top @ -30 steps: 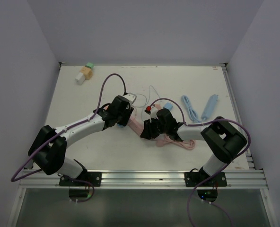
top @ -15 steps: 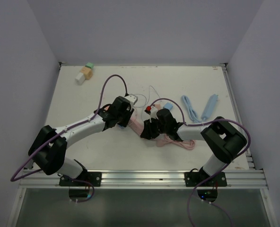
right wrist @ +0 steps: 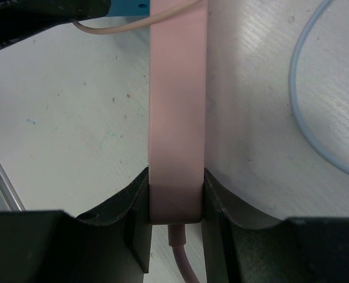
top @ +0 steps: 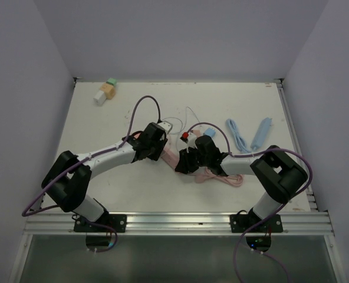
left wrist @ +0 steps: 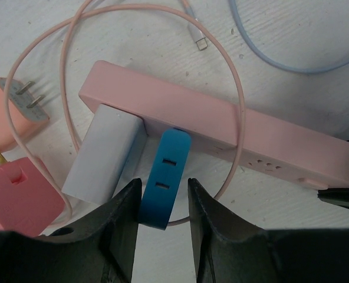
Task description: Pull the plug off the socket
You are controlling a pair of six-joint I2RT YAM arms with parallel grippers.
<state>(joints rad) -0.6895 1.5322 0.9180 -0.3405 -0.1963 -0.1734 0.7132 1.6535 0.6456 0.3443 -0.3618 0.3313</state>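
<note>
Between my left gripper [left wrist: 163, 203] fingers: blue plug [left wrist: 165, 177], not yet pinched, seated in pink power strip [left wrist: 251, 135] | my right gripper [right wrist: 175, 206] clamps the strip's cord end.

Top view: blue plug [left wrist: 165, 177] hidden under L arm [top: 112, 154]; socket strip [left wrist: 221, 127] cut off at L-wrist frame edge.
</note>
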